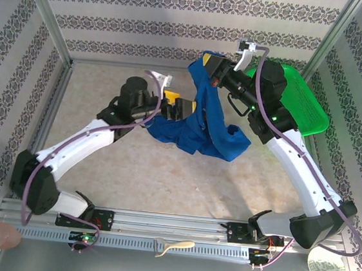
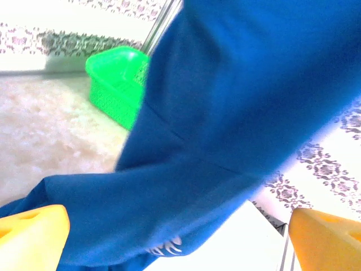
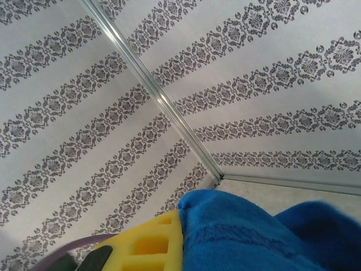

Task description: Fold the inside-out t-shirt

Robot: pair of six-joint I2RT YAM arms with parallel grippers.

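Observation:
The royal-blue t-shirt [image 1: 201,128] hangs bunched in the air over the back middle of the table, its lower folds drooping toward the beige surface. My right gripper [image 1: 209,63] is shut on its top edge and holds it up; in the right wrist view the cloth [image 3: 254,237] is pressed against the yellow finger [image 3: 146,245]. My left gripper [image 1: 179,107] stands open at the shirt's left side. In the left wrist view its yellow fingertips [image 2: 34,237] sit far apart with blue fabric [image 2: 225,113] draped across the gap, a bit of white print [image 2: 166,247] showing.
A green mesh basket [image 1: 304,103] stands at the back right corner, also in the left wrist view [image 2: 115,90]. Patterned walls and metal posts [image 3: 152,96] enclose the table [image 1: 133,163]. The front rail [image 1: 171,228] runs between the arm bases.

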